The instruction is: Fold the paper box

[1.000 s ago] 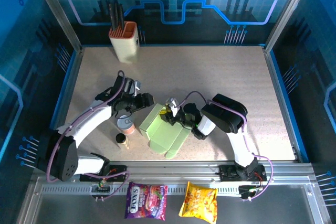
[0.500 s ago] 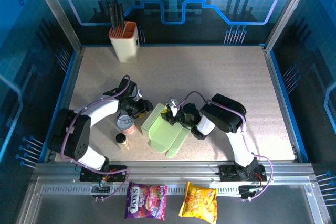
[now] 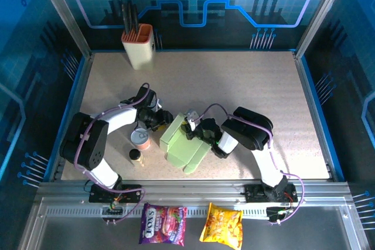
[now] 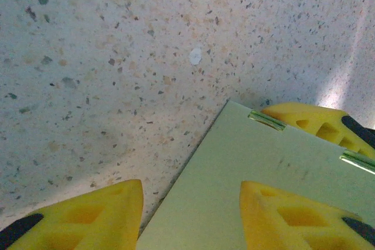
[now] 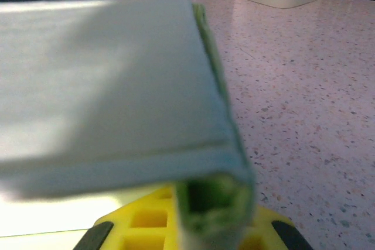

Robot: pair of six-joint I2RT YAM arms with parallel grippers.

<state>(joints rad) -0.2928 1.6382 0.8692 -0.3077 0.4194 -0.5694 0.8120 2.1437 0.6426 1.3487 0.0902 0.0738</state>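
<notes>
One paper box (image 3: 183,146) edge sits clamped in the right pincer (image 3: 191,131).

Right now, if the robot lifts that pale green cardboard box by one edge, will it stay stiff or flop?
Probably floppy: the pale green cardboard box is thin creased sheet, its folded edge pinched in the right gripper. Likely light: that one pinch seems to hold a panel off the speckled table. Its creases may let panels swing.
</notes>
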